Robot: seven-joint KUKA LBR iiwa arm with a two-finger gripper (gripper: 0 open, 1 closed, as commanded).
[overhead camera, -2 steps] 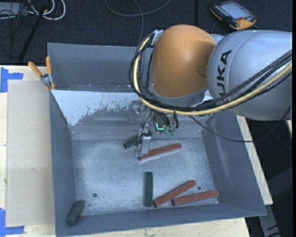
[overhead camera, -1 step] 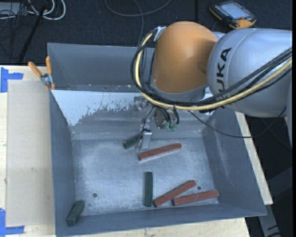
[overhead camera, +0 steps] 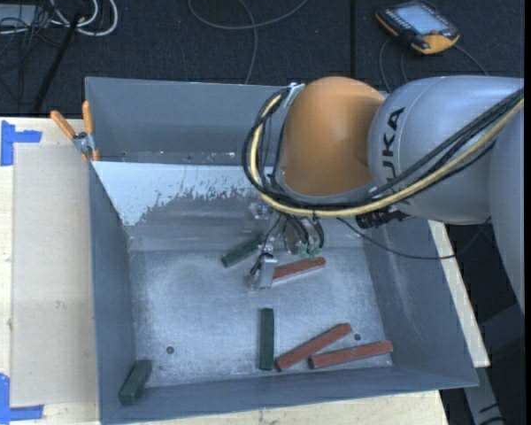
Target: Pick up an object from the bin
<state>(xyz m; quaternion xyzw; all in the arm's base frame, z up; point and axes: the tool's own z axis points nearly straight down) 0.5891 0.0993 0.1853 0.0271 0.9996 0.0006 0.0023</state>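
My gripper [overhead camera: 264, 271] reaches down near the middle of the bin, just under the arm's wrist. A short dark green block [overhead camera: 239, 254] lies tilted right beside it on the left. A red-brown flat stick [overhead camera: 301, 268] lies right beside it on the right, partly tucked under the wrist. The gripper's tip rests low between these two pieces, close to the bin floor. I cannot make out whether either piece is gripped.
Toward the front lies a long green stick [overhead camera: 265, 338], with two red-brown sticks [overhead camera: 312, 346] [overhead camera: 351, 354] to its right. A dark green block [overhead camera: 134, 382] sits in the front left corner. The arm covers the bin's back right.
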